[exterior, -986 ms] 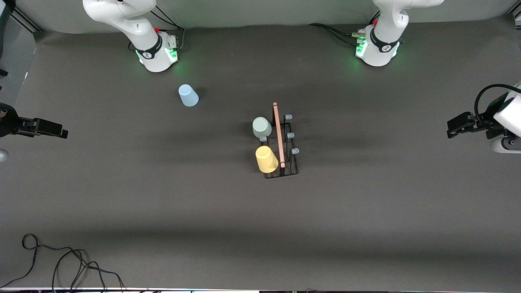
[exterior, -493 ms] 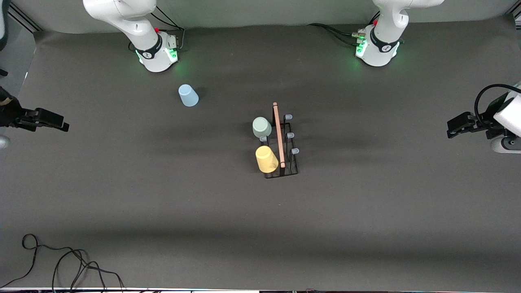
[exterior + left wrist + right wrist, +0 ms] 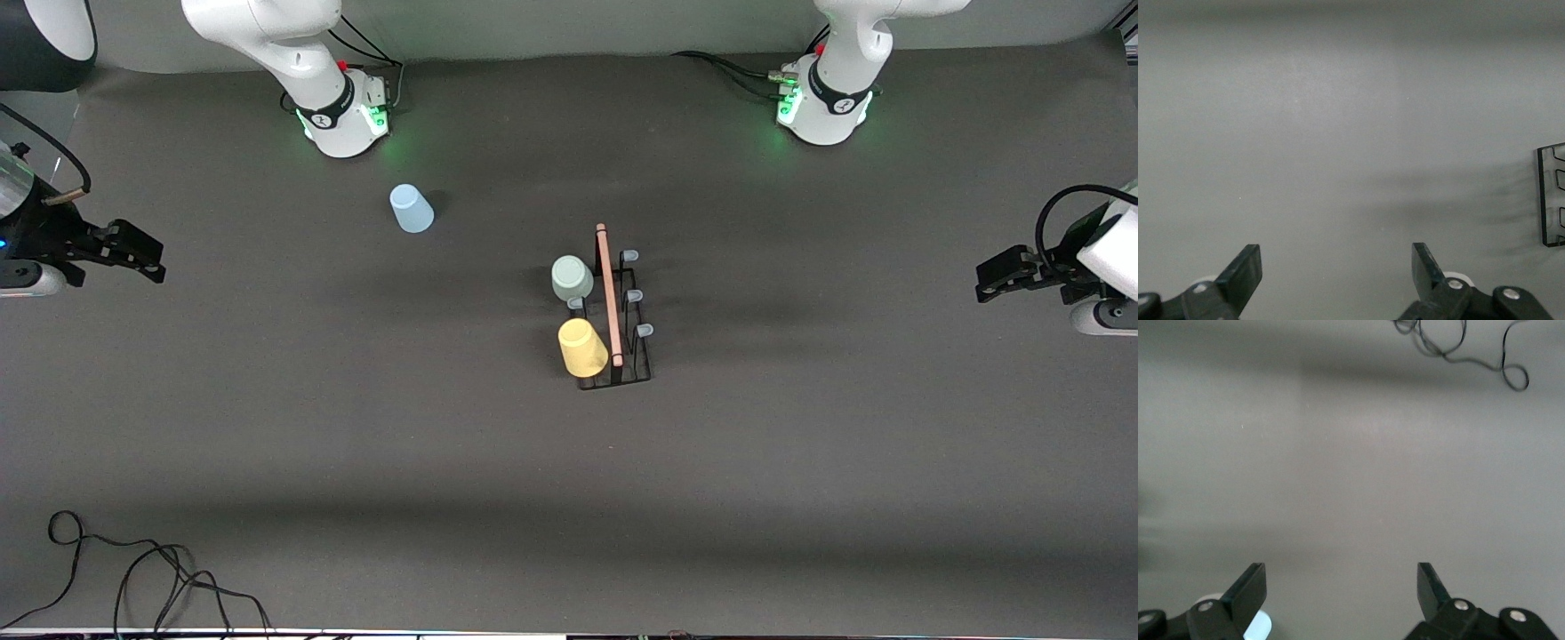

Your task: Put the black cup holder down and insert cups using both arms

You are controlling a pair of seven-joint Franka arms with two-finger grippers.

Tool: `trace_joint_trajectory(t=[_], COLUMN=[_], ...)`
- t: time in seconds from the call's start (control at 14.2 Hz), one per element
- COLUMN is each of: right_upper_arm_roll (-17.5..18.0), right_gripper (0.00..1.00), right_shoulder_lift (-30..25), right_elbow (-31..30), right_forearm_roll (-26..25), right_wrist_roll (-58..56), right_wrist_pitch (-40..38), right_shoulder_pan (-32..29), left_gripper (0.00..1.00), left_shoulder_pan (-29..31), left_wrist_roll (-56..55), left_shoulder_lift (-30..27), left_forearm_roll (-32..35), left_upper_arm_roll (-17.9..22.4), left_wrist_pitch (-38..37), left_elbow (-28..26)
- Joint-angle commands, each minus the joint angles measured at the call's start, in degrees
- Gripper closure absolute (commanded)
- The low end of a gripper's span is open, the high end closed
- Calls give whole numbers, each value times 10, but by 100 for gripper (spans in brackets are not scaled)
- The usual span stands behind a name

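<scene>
The black cup holder (image 3: 640, 363) stands mid-table, its wooden rod handle (image 3: 608, 293) pointing toward the front camera. The pale grey-green cup (image 3: 572, 277) and the yellow cup (image 3: 581, 347) sit upside down on pegs on its side toward the right arm's end. The light blue cup (image 3: 411, 208) stands upside down on the table near the right arm's base. My right gripper (image 3: 149, 258) hangs open and empty at its end of the table, also seen in the right wrist view (image 3: 1341, 587). My left gripper (image 3: 985, 283) waits open and empty at its end, also seen in the left wrist view (image 3: 1337, 267).
A loose black cable (image 3: 133, 578) lies at the table's corner nearest the front camera, at the right arm's end; it also shows in the right wrist view (image 3: 1458, 340). The black cup holder (image 3: 1551, 197) shows at the edge of the left wrist view. Grey-capped pegs (image 3: 635, 294) stand bare.
My right gripper has swung a little toward the robots' bases and toward the table's middle, with more of its arm now in view. The left arm, holder and cups have not moved.
</scene>
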Motion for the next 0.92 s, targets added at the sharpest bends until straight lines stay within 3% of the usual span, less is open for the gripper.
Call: trace_joint_trajectory(t=[0.0, 0.21, 0.85], right_upper_arm_roll=[8, 7, 7], right_gripper=[0, 0, 0], right_shoulder_lift=[-1, 24, 25], right_elbow=[6, 22, 20], right_forearm_roll=[-7, -7, -7], right_wrist_roll=[-18, -18, -14], right_wrist_pitch=[3, -1, -23], right_shoulder_pan=[-14, -13, -7], left_gripper=[0, 0, 0], left_shoulder_pan=[0, 0, 0], left_wrist_roll=[-1, -1, -1], left_shoulder_lift=[0, 0, 1], left_forearm_roll=[-2, -2, -1], left_upper_arm_roll=[-1, -1, -1], left_wrist_pitch=[1, 1, 2], left_elbow=[3, 3, 3])
